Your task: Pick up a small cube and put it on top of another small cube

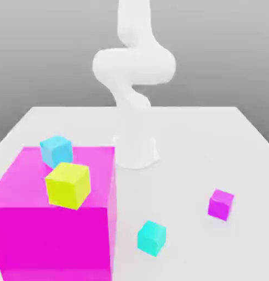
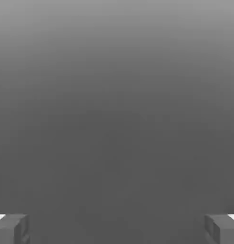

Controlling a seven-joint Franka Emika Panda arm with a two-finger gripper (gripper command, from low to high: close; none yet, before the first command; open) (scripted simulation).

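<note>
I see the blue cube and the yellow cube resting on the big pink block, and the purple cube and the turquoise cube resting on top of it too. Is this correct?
Not quite: the purple cube and the turquoise cube rest on the table, as the exterior view shows. The rest is right.

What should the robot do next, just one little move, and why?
I think it should turn its tool down toward the cubes, because the tool is open with nothing in it, and the purple cube and turquoise cube are sitting apart on the table.
</note>
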